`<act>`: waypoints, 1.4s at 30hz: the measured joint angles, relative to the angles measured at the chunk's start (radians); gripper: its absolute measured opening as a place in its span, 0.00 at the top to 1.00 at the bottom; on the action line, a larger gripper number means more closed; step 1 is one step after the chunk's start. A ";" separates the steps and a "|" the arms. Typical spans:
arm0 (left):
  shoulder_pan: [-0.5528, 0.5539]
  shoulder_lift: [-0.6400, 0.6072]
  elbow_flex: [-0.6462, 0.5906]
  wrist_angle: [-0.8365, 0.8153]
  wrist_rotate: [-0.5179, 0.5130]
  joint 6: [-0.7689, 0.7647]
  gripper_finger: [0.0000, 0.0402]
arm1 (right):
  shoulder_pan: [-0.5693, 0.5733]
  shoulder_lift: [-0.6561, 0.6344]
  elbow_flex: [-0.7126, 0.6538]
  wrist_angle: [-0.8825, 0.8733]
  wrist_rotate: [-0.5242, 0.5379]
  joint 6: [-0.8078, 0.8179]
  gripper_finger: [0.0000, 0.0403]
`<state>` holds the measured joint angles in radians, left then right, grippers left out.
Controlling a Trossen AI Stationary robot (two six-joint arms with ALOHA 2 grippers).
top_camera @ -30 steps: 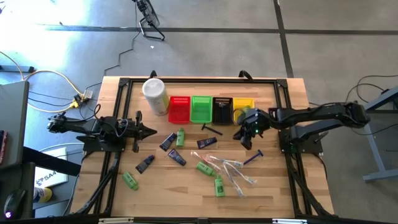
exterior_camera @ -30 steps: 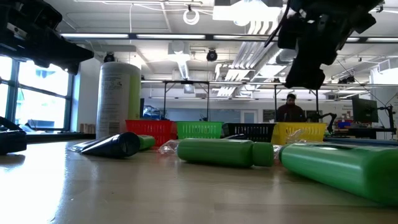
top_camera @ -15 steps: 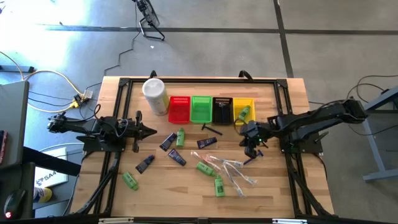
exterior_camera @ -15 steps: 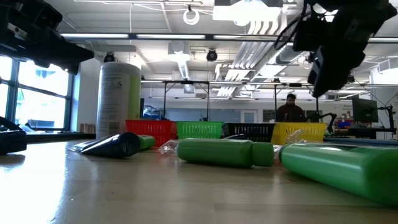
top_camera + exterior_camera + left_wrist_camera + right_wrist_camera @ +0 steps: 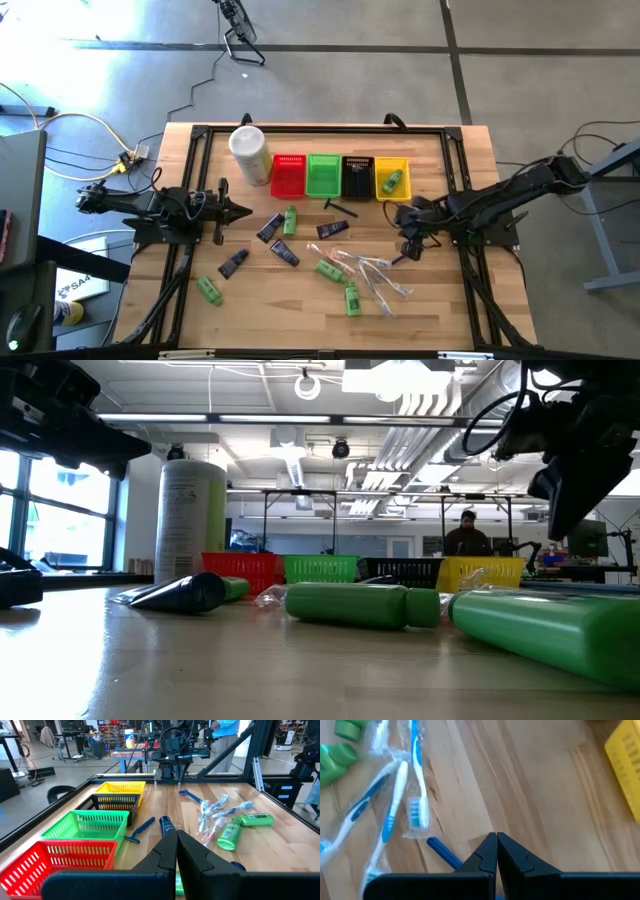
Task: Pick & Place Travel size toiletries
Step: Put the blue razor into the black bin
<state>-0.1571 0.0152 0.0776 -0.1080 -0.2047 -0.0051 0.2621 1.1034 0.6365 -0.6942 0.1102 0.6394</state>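
The right hand point(image 5: 408, 243), fingers pressed together and holding nothing, hangs just above the tabletop point(image 5: 440, 300), beside a blue razor point(image 5: 442, 852) and the wrapped toothbrushes point(image 5: 395, 800). One green bottle point(image 5: 392, 181) lies in the yellow basket point(image 5: 391, 165); the other toiletries lie scattered mid-table, well apart from it. The left hand point(image 5: 240, 211) waits at the left side with its fingers together, empty.

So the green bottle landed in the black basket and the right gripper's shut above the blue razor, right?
Not quite. The high view shows the green bottle in the yellow basket, not the black one. The right gripper is shut above the blue razor, as you said.
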 joint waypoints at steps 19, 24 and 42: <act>0.000 0.000 0.000 0.000 0.000 0.000 0.98 | 0.072 0.154 0.000 -0.066 -0.089 0.152 0.99; 0.000 0.000 0.000 0.001 0.001 0.000 0.98 | 0.072 0.155 0.000 -0.062 -0.036 0.154 0.99; 0.000 0.000 0.000 0.001 0.001 0.000 0.98 | 0.151 0.155 0.000 -0.004 -0.105 0.144 0.45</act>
<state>-0.1570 0.0152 0.0775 -0.1074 -0.2035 -0.0048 0.4131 1.2587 0.6369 -0.6983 0.0057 0.7830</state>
